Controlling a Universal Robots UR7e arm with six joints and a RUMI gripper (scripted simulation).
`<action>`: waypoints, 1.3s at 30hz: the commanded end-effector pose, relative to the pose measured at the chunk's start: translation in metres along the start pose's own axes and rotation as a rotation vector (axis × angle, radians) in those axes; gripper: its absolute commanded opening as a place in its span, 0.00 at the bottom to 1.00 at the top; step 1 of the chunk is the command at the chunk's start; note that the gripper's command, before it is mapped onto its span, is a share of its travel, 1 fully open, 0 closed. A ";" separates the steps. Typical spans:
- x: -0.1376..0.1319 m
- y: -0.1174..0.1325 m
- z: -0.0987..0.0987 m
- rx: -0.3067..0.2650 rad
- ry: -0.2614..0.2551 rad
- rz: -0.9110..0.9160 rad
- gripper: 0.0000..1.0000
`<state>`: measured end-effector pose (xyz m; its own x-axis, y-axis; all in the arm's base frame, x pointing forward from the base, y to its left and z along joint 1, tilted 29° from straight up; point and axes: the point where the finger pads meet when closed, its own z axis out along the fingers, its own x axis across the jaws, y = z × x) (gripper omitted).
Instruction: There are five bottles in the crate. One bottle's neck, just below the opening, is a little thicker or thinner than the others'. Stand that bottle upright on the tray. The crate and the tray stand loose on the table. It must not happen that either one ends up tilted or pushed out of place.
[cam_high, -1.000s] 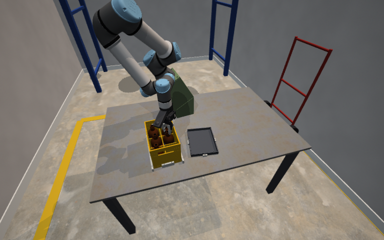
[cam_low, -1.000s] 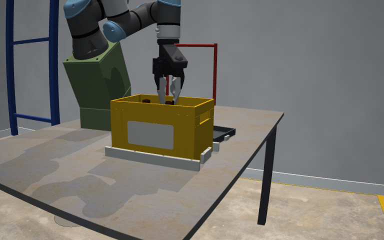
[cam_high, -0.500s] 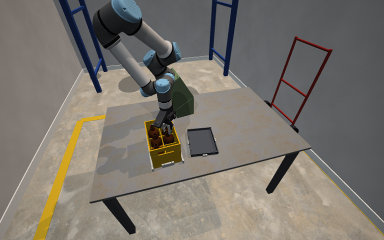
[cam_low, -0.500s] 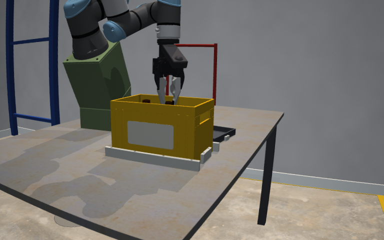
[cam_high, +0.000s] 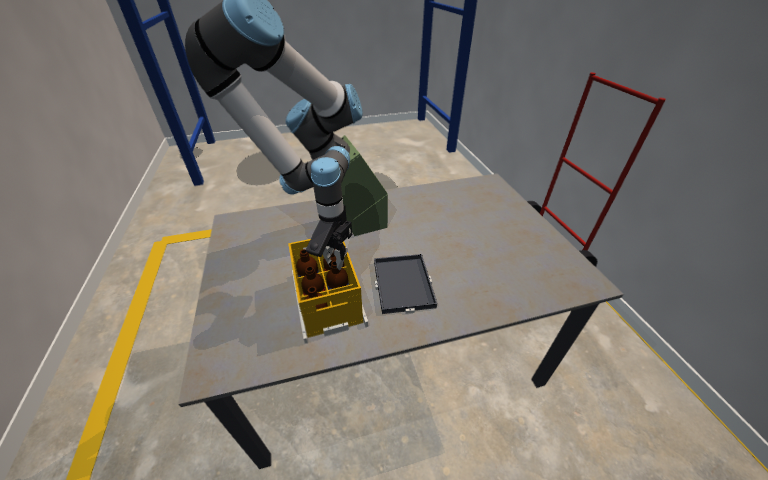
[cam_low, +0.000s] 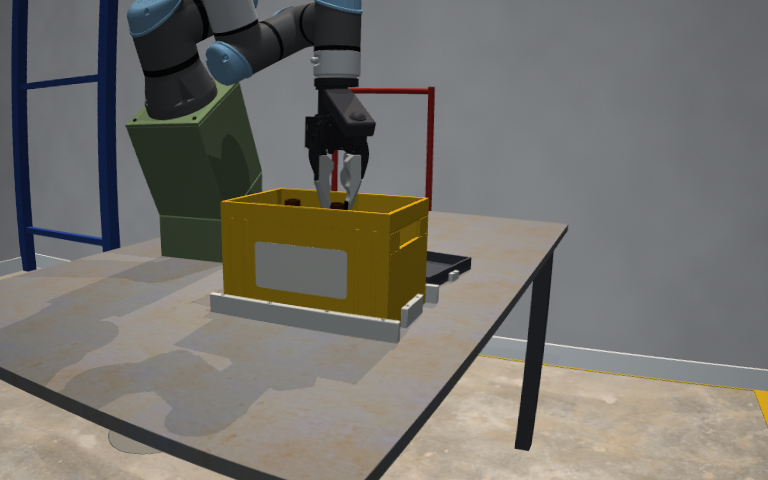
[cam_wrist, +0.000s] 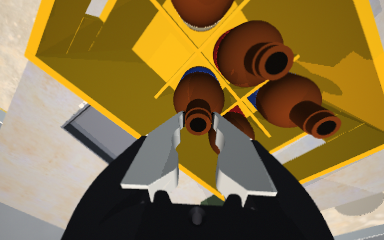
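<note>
Neck of one bottle was gripped, and a straight lift out of the crate was needed next

The step in hand was judged to be the taking of the chosen bottle. The gripper (cam_high: 335, 263) (cam_low: 338, 204) (cam_wrist: 198, 113) was closed on the neck of a brown bottle (cam_high: 336, 278) (cam_low: 337, 205) (cam_wrist: 197, 95), with one finger at each side of it. This bottle stood inside the yellow crate (cam_high: 345, 312) (cam_low: 368, 271) (cam_wrist: 90, 75), left of centre in the top view. The other bottles (cam_high: 312, 281) (cam_low: 292, 202) (cam_wrist: 250, 55) were also seen in the crate. Whether the gripped neck was really the different one could not be confirmed by eye.

The dark tray (cam_high: 404, 283) (cam_low: 447, 263) (cam_wrist: 97, 130) lay level on the table (cam_high: 509, 243) (cam_low: 141, 316) (cam_wrist: 30, 135), near the middle of the top view, with no bottle on it.

For the next move, a slow and vertical rise seemed to be required, until the bottle's bottom was above the crate rim. If sideways motion was begun too early, a divider or wall could be caught, and the loose crate could be tilted or dragged. After that, the bottle should be carried to the right in the top view and lowered upright

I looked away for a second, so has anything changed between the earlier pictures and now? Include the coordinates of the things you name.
Nothing visibly changed: the gripper (cam_high: 335, 261) (cam_low: 338, 207) (cam_wrist: 198, 113), crate (cam_high: 331, 310) (cam_low: 362, 226) (cam_wrist: 112, 95) and tray (cam_high: 404, 283) (cam_low: 450, 262) (cam_wrist: 107, 131) all look just as they were.
</note>
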<state>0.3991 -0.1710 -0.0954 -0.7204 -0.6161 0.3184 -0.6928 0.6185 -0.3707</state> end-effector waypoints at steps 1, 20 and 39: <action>0.000 0.000 0.000 0.001 -0.001 0.000 0.00; 0.000 0.000 0.000 0.001 -0.001 0.000 0.38; 0.000 0.000 0.000 0.001 -0.001 0.000 0.38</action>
<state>0.3991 -0.1710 -0.0954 -0.7204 -0.6161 0.3184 -0.6928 0.6185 -0.3708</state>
